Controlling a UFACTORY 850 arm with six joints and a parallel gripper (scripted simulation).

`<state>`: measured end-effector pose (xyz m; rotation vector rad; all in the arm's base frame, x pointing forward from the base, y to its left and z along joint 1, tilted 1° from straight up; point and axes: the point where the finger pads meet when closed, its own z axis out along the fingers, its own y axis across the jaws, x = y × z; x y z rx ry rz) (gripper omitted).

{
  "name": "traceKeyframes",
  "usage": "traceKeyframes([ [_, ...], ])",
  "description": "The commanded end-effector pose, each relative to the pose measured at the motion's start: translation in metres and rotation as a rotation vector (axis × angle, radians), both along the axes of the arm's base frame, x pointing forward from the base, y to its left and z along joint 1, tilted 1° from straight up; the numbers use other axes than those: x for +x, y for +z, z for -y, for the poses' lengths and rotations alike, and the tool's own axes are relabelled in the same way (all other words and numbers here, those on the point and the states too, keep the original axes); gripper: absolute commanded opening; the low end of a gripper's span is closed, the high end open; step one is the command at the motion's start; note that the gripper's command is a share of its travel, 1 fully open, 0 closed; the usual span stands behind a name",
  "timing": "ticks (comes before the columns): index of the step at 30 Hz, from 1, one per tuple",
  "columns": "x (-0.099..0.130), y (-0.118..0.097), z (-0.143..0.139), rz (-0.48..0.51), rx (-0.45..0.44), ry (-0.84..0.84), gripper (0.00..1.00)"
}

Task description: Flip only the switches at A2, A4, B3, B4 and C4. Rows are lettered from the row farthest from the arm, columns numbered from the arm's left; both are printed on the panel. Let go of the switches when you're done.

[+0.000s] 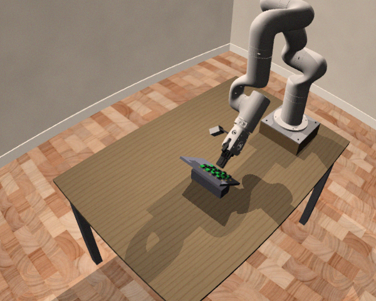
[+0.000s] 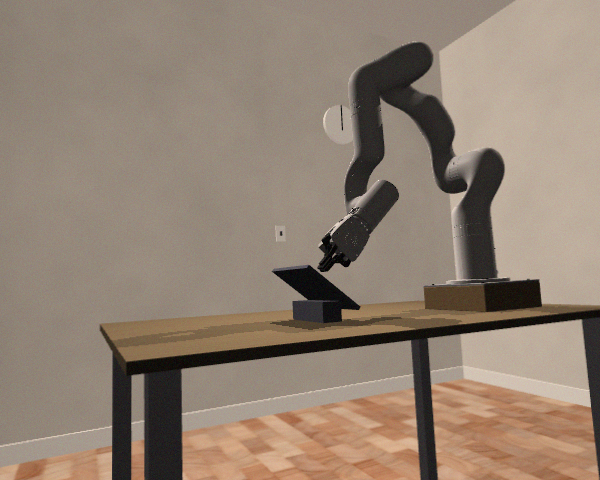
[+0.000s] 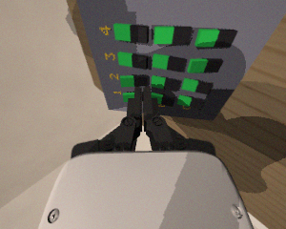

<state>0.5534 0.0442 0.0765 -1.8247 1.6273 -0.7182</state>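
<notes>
The switch panel sat tilted on its dark block near the middle of the wooden tabletop, its face turned toward the arm, with 3 rows of green-and-black rockers and orange column numerals 1 to 4 along one edge. The hand was clenched on nothing, its 2 fingers pressed together into 1 narrow tip that hovered at the panel's near edge, over the switches by the numerals 1 and 2; whether it touched one there could not be told. From there the likeliest slip seemed to be a press on the wrong rocker: the switches stood close together, so a tip slightly off line could have caught a neighbour, and the panel's slope could have let the tip slide off a rocker. Which switches were already flipped was not clear. To the right, the arm's base block stood midway along the tabletop's short edge. Around it lay a parquet floor and plain beige walls with white skirting.
</notes>
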Motion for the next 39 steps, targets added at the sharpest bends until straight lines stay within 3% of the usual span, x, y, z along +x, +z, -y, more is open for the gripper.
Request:
traceKeyframes([
  [1, 0.002, 0.001, 0.021, 0.002, 0.000, -0.001, 0.00],
  [5, 0.005, 0.001, 0.052, 0.002, -0.001, -0.001, 0.00],
  [39, 0.006, 0.001, 0.054, 0.002, 0.000, 0.000, 0.00],
])
